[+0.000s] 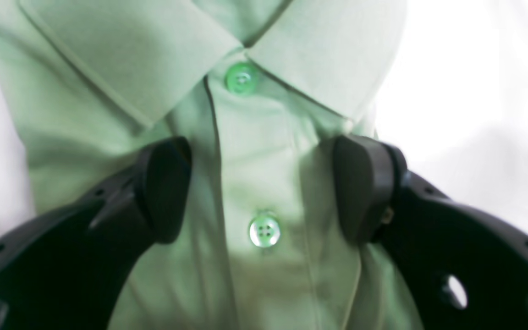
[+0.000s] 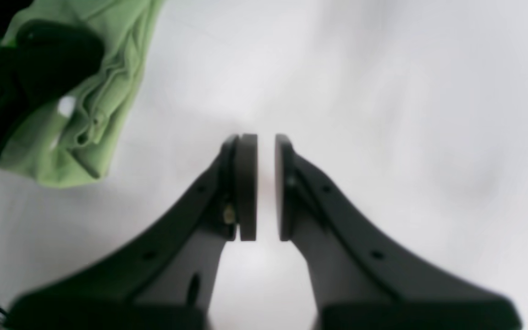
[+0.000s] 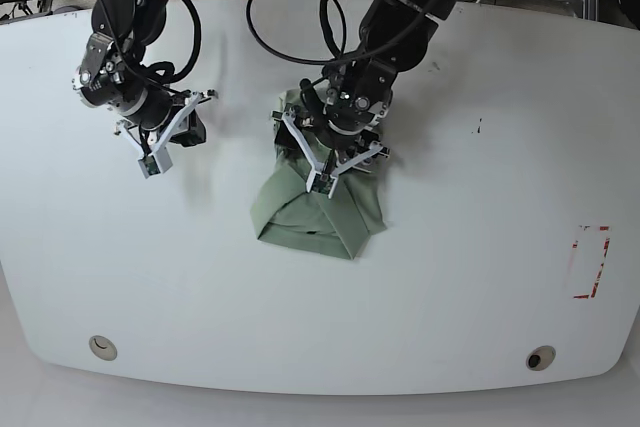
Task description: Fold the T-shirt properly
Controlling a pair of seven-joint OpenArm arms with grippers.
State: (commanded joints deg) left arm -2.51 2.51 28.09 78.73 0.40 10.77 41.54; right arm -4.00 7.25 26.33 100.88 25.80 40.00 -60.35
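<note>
Fabric of the T-shirt (image 3: 318, 222) could ruck if the left claw (image 1: 264, 190), spread wide over the placket (image 1: 268, 275), drags; the right claw (image 2: 266, 188), narrow, holds nothing beside it.

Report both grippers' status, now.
Left gripper: open, fingers spread over the pale green, collared knit T-shirt.
Right gripper: nearly closed, narrow gap between its fingers, holding nothing.
</note>
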